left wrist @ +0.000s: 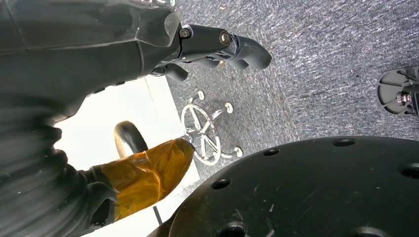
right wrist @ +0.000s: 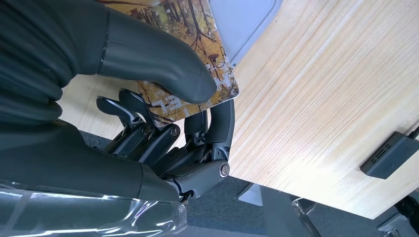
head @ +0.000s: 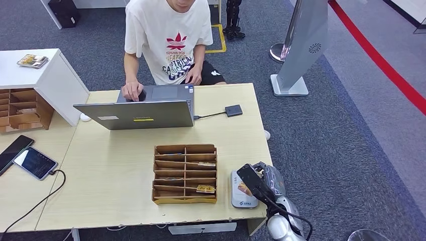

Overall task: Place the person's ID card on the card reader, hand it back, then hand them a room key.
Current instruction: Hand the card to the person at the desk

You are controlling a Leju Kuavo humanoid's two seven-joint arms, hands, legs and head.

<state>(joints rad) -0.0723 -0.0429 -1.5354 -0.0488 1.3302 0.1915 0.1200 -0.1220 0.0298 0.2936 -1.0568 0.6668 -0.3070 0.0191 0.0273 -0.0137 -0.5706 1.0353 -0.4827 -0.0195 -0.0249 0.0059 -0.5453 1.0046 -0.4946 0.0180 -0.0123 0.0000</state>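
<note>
Underfoot, grey carpet (head: pixel 341 150); wooden table (head: pixel 115 175).

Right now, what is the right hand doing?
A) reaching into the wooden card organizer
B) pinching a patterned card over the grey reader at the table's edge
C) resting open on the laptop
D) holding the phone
B. In the right wrist view the thumb and fingers pinch the patterned card, with the grey reader right behind it; the head view puts the right hand beside the reader, apart from the wooden card organizer.
</note>
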